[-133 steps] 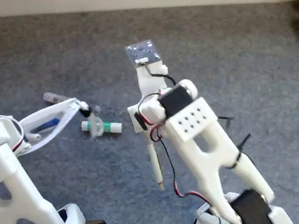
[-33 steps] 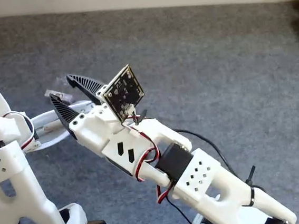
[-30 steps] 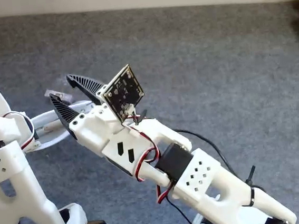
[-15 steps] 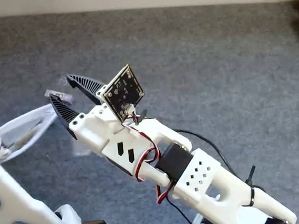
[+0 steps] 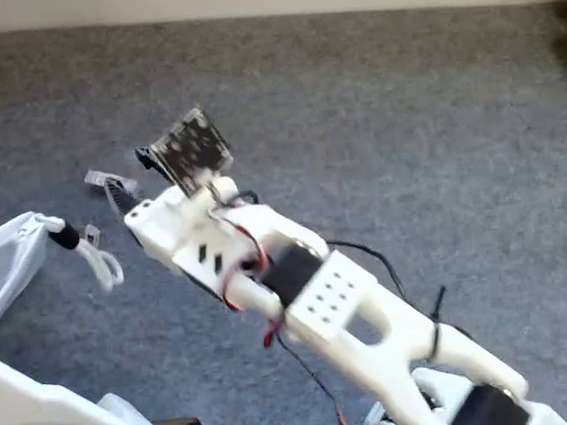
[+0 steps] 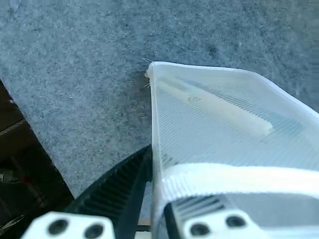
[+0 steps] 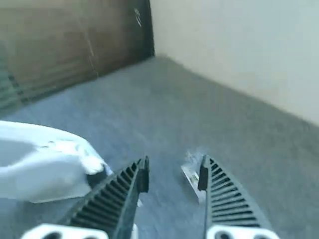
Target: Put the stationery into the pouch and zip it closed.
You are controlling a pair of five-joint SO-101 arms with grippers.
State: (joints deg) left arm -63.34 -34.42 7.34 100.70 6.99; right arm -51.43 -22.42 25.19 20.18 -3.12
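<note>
On the far left, my left gripper (image 6: 149, 199) is clamped on the translucent white mesh pouch (image 5: 3, 270), its black ribbed fingers (image 6: 117, 191) pinching one edge of the fabric. The pouch is soft, finely ribbed netting, flat and roughly rectangular, with a white woven band (image 6: 239, 179) across it just beyond my fingers. From above, its long axis runs from the lower left up towards the right, and its zip-end corner points at my other arm. Through the mesh I can make out a pale stick-shaped piece (image 6: 219, 112), long and straight, lying along the pouch's far edge. I cannot tell what it is.

Just right of the pouch's corner, a white cord loop (image 5: 97, 263) hangs from a dark zip pull, thin and limp. Below all of this is the grey carpet (image 5: 404, 110), short and nubby.

Further right of the pouch, a small clear-wrapped piece (image 5: 101, 179) lies flat on the carpet, its long axis across the view. My right gripper (image 5: 127, 177) hovers right at it with its jaws spread and nothing held. In the right wrist view the piece sits close beside one of the toothed black fingertips (image 7: 203, 169), and the pouch bulges in beside the other. A dark square circuit board (image 5: 190, 148) stands tilted on that wrist, and the smooth white plastic arm runs away from the pouch to the lower right.
</note>
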